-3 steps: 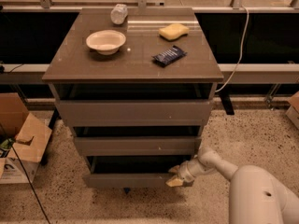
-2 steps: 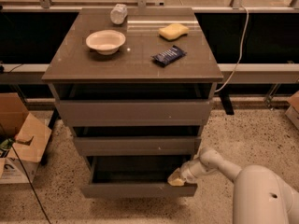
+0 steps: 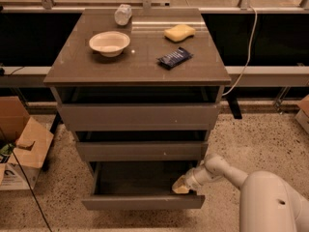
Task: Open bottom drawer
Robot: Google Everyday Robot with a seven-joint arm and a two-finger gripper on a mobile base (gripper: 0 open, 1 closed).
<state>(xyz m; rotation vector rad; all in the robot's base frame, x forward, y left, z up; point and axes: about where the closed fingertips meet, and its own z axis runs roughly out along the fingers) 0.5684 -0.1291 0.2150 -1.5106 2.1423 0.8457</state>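
Camera view: tool (image 3: 181, 186) at open bottom drawer (image 3: 142, 202), cardboard box (image 3: 21, 149) beside cabinet (image 3: 140, 70).

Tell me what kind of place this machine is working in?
Probably a workshop or test area rather than a home: a speckled hard floor, open cardboard boxes on it, and a loose cable hanging beside the drawer cabinet. The gripper sits at the right front corner of the open bottom drawer.

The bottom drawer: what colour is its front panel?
The bottom drawer front is plain grey-brown, camera view; the gripper is at its right end.
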